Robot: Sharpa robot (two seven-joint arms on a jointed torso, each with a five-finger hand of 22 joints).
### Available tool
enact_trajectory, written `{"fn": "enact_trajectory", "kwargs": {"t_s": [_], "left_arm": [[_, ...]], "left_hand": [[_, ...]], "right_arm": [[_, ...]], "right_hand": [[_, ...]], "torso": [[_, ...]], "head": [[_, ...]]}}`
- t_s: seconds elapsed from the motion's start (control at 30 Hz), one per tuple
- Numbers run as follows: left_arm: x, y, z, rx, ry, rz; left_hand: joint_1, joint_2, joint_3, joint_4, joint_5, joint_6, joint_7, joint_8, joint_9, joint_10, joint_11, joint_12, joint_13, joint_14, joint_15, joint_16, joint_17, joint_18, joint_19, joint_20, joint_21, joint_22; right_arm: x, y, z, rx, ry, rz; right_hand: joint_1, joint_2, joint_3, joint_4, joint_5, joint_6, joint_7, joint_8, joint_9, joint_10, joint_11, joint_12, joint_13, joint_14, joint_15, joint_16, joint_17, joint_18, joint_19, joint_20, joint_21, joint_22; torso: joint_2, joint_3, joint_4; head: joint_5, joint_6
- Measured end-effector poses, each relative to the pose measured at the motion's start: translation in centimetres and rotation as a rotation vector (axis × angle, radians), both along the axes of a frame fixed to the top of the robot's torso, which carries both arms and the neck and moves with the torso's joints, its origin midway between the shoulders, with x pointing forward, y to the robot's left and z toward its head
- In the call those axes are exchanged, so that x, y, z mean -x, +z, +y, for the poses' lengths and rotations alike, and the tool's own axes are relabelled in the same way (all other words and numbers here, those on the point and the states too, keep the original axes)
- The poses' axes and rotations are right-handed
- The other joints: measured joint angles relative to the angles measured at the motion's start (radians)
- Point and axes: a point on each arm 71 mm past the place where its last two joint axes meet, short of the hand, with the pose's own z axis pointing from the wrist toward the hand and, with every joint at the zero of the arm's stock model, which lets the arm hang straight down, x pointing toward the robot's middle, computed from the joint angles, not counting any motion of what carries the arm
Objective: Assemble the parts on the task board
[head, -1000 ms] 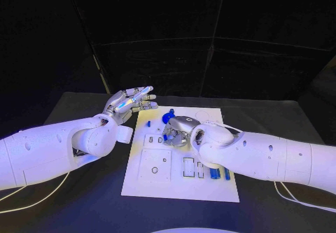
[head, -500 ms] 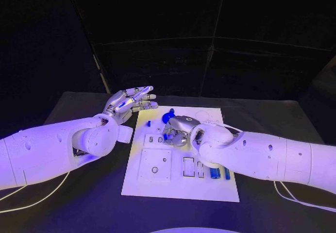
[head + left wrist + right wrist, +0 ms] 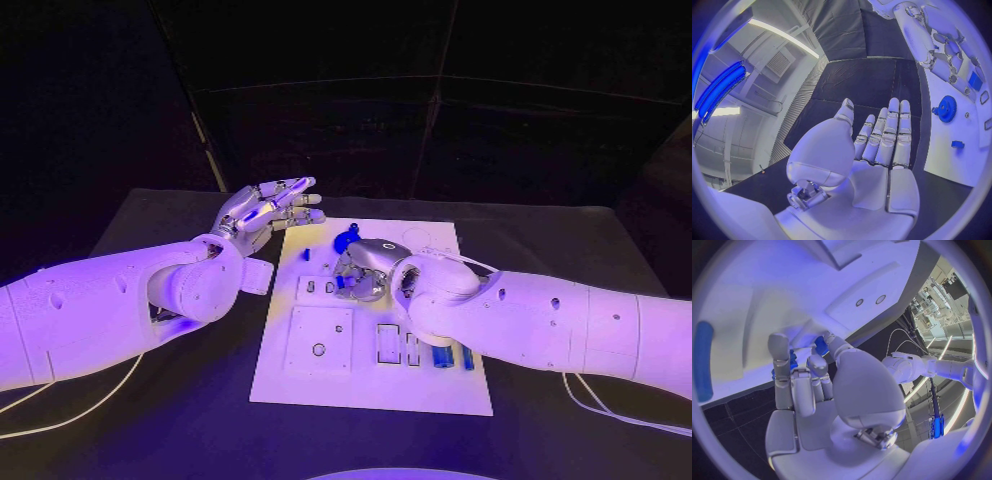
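Seating a small blue part [image 3: 820, 345] into the white board [image 3: 361, 385]: the right hand [image 3: 371, 270] is down over the board's middle, fingers curled around the piece; from the right wrist view the part appears pinched at the fingertips [image 3: 779, 347] against the board, though whether it has entered its socket cannot be told. The left hand [image 3: 270, 212] hangs off the board's far-left corner, fingers spread and nothing in it. One blue gear [image 3: 346, 240] lies on the far part of the board, just beyond the right hand. One small blue peg [image 3: 304, 254] sits near the left edge. Two blue bars [image 3: 443, 357] lie side by side towards the near right, beside two rectangular slots [image 3: 388, 343]. Judged next: press the held piece straight down until flush, then let go.
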Motion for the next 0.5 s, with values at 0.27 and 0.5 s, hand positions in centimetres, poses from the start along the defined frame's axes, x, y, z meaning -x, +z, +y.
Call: {"fn": "enact_trajectory", "kwargs": {"t_s": [0.27,0.5], "left_arm": [[-0.01,0.00,-0.01,0.000,-0.001,0.000],[-0.03,-0.01,0.00,0.001,-0.001,0.000]], "left_hand": [[0.000,0.000,0.000,0.000,0.000,0.000,0.000,0.000,0.000,0.000,0.000,0.000,0.000,0.000,0.000,0.000,0.000,0.000,0.000,0.000,0.000,0.000],[0.000,0.000,0.000,0.000,0.000,0.000,0.000,0.000,0.000,0.000,0.000,0.000,0.000,0.000,0.000,0.000,0.000,0.000,0.000,0.000,0.000,0.000]], "right_arm": [[0.06,-0.06,0.05,-0.011,0.000,0.002],[0.13,0.09,-0.04,-0.045,0.007,-0.010]], "right_hand": [[-0.004,-0.004,-0.014,0.014,-0.021,-0.032,0.009,-0.020,-0.003,-0.014,0.007,-0.006,-0.011,0.000,0.007,0.000,0.000,0.000,-0.003,0.003,-0.005,-0.004],[0.001,-0.017,-0.024,0.024,-0.021,-0.063,0.016,-0.024,-0.003,-0.018,0.011,-0.006,-0.014,-0.004,0.011,0.000,0.000,0.000,-0.007,0.007,-0.005,-0.006]], "torso": [[0.000,0.0001,0.0000],[0.000,0.0002,0.0000]], "head": [[-0.001,0.001],[-0.001,0.002]]}}
